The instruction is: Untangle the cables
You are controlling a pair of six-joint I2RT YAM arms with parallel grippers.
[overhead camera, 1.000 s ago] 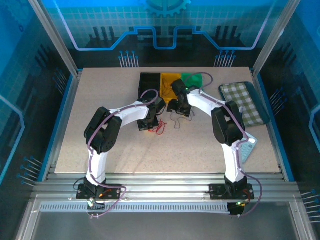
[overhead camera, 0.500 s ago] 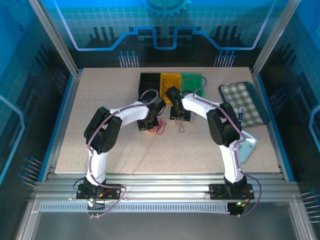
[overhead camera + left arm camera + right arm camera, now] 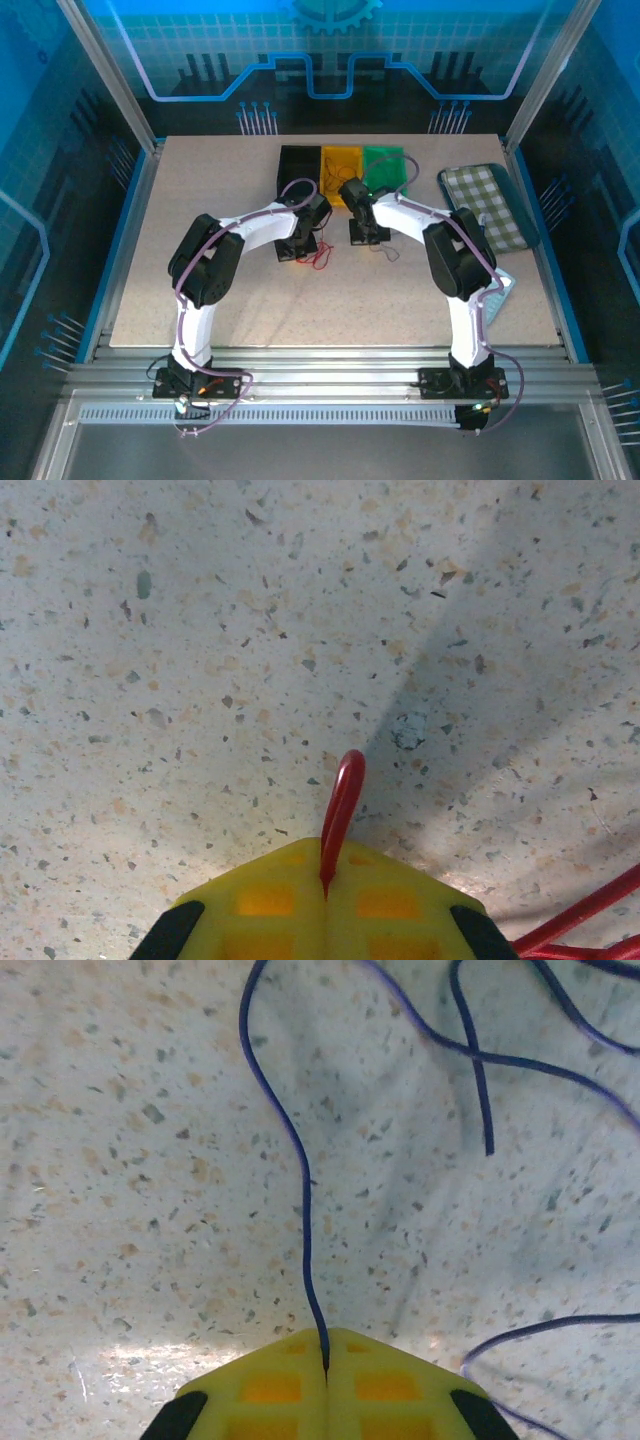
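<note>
Judging progress as partial: the red cable (image 3: pixel 342 790) is clamped in the closed left pincer (image 3: pixel 325 858) and the blue-purple cable (image 3: pixel 300 1175) in the closed right pincer (image 3: pixel 327 1348), both mid-table (image 3: pixel 250 300), just near of the far bins (image 3: pixel 385 158). The two colours lie apart, but blue-purple strands cross each other, so separation is judged unfinished. No brand, label or writing can be read.

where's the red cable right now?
Mid-table in the top view: the red cable trails right from the shut left gripper, which pinches one loop, near the black bin.
</note>
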